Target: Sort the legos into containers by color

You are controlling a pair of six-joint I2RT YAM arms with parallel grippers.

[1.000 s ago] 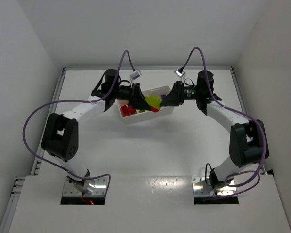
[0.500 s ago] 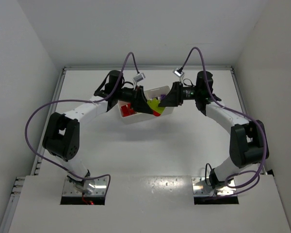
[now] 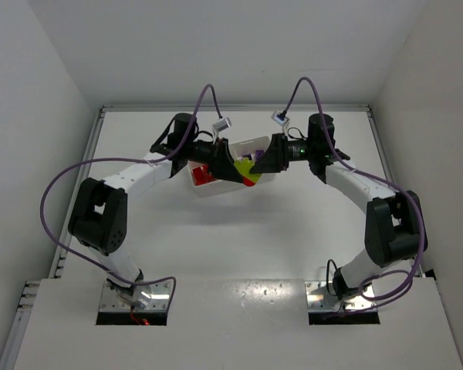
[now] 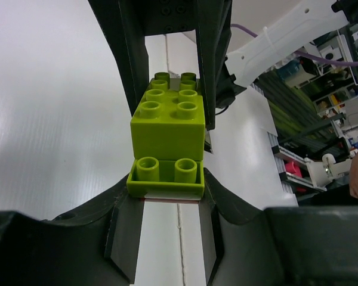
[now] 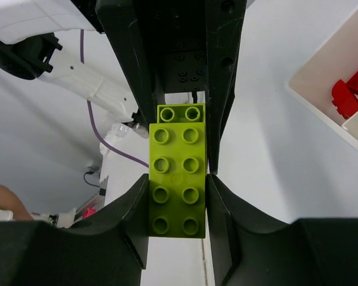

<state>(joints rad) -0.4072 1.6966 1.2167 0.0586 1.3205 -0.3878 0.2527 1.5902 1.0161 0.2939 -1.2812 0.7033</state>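
So that it can presumably be pulled apart, the left gripper (image 4: 167,186) and right gripper (image 5: 178,185) clamp their jaws on opposite ends of the yellow-green clump (image 4: 167,122).

2 lime bricks (image 4: 167,122), 1 wht tray (image 3: 210,187); left gripper (image 4: 167,192), right gripper (image 5: 178,193), i.e. 2

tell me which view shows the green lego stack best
Left wrist: the green lego stack fills the centre, with its studs and stacked layers clear. Right wrist shows it face on, studs only. The top view shows only a small green patch, far off.
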